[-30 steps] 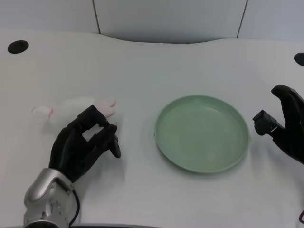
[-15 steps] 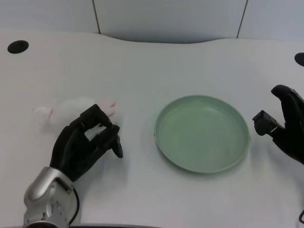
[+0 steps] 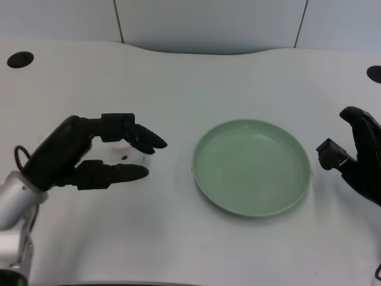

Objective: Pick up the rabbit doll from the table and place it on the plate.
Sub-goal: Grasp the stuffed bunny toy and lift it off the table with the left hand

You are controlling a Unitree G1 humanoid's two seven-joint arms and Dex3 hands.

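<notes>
Since the rabbit doll (image 3: 122, 148) must be picked up, my left hand (image 3: 89, 155) is high over it, fingers spread, covering all but a pale, pink-flecked sliver; a firm hold cannot be confirmed. One doll. Just right, on the tabletop (image 3: 196, 83), one green plate (image 3: 252, 166) waits bare to receive it.

The left hand (image 3: 89, 155) has swung over the rabbit doll (image 3: 113, 156), its fingers now spread high above it.
</notes>
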